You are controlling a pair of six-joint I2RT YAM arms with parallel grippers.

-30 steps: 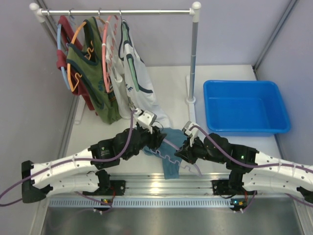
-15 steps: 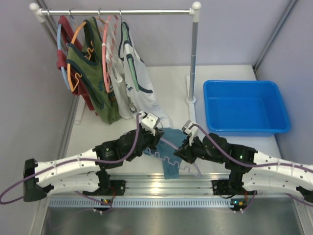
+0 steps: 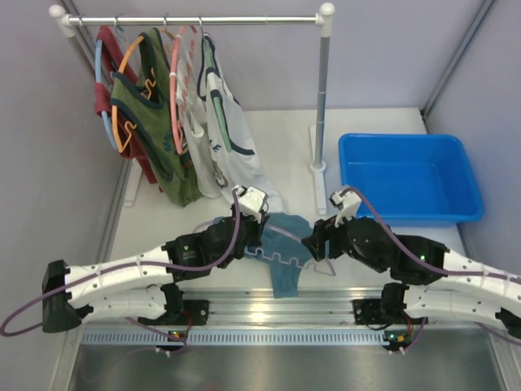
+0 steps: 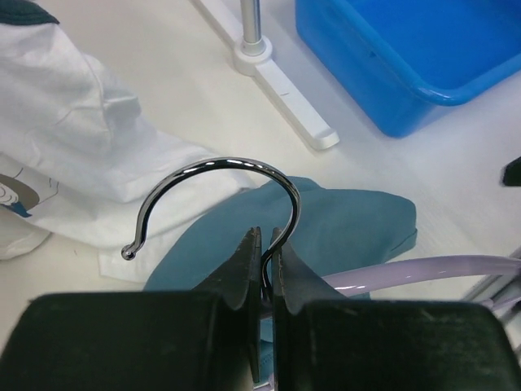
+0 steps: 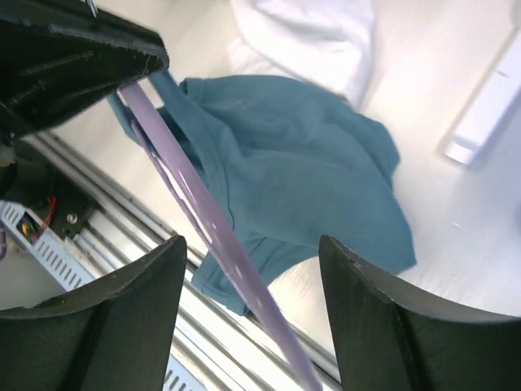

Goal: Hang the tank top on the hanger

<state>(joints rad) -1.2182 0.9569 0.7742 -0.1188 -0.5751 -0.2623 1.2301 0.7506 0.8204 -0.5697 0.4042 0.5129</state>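
Note:
The teal tank top [image 3: 285, 244] lies crumpled on the table near the front edge, partly draped over the lavender hanger [image 3: 281, 261]. My left gripper [image 4: 264, 236] is shut on the shank of the hanger's metal hook [image 4: 220, 167], and the tank top [image 4: 350, 224] lies just beyond it. My right gripper [image 5: 252, 244] is open. The hanger's lavender arm [image 5: 203, 212] passes between its fingers, touching neither. From above, the left gripper [image 3: 259, 232] and the right gripper [image 3: 313, 240] flank the tank top.
A clothes rack [image 3: 321, 90] at the back carries an olive top [image 3: 155, 122] and a white top [image 3: 232, 138] whose hem reaches the table by the tank top. The rack's foot [image 3: 319, 187] and a blue bin [image 3: 407, 175] lie to the right. A metal rail [image 3: 269, 314] runs along the near edge.
My left gripper has shut on the hanger's hook. My right gripper has opened, letting go of the hanger's arm, and its wrist has shifted right and back.

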